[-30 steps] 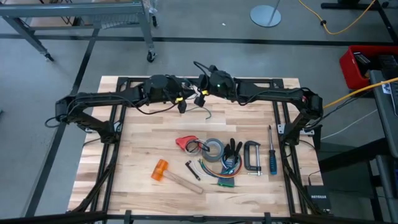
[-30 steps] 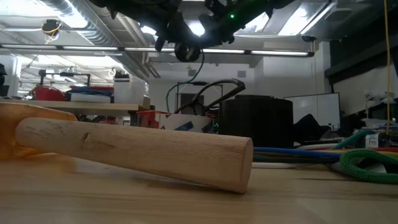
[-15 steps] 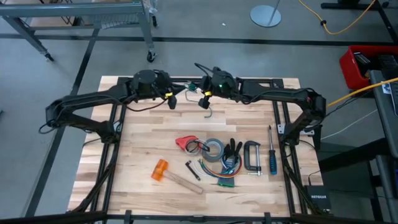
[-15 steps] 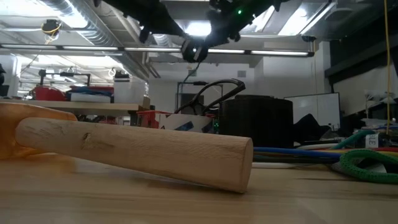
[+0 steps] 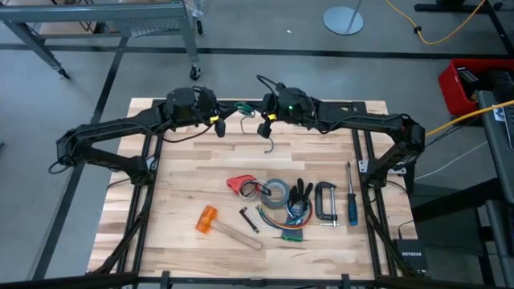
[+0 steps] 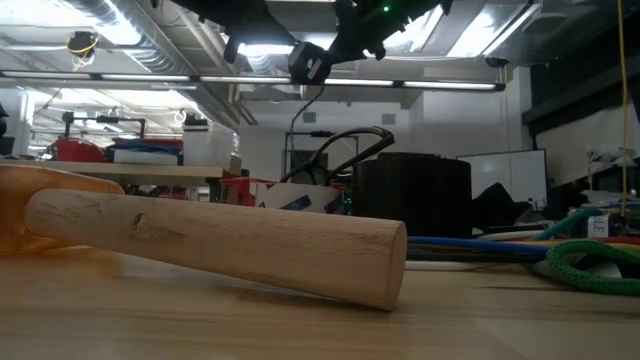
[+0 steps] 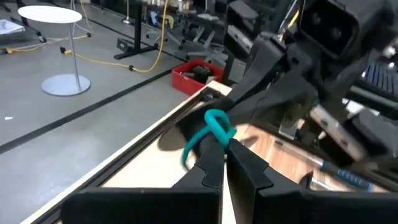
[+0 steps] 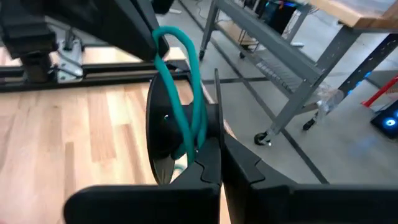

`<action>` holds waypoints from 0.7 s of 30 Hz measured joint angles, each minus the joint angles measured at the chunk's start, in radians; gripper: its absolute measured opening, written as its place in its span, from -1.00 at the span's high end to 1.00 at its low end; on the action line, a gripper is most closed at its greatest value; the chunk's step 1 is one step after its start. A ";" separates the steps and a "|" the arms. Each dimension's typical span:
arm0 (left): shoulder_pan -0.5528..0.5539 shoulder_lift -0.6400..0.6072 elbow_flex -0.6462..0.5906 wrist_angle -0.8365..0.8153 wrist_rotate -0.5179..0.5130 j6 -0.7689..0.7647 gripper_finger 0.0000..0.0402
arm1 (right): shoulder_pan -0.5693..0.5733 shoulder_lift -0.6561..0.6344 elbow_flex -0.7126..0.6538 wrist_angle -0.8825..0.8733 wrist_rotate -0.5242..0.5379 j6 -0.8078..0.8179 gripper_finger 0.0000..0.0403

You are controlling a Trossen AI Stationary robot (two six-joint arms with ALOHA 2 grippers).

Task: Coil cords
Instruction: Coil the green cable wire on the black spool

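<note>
Thin teal cord, looped and glossy, pinched between both closed tools, left and right, above pale wooden table

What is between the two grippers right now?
In the high view, a teal-green cord spans the gap between the left gripper and the right gripper, above the bare table.
</note>
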 joint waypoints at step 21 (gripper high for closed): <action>-0.032 0.029 0.000 0.053 0.053 -0.002 1.00 | 0.000 0.016 0.000 0.046 0.142 -0.028 1.00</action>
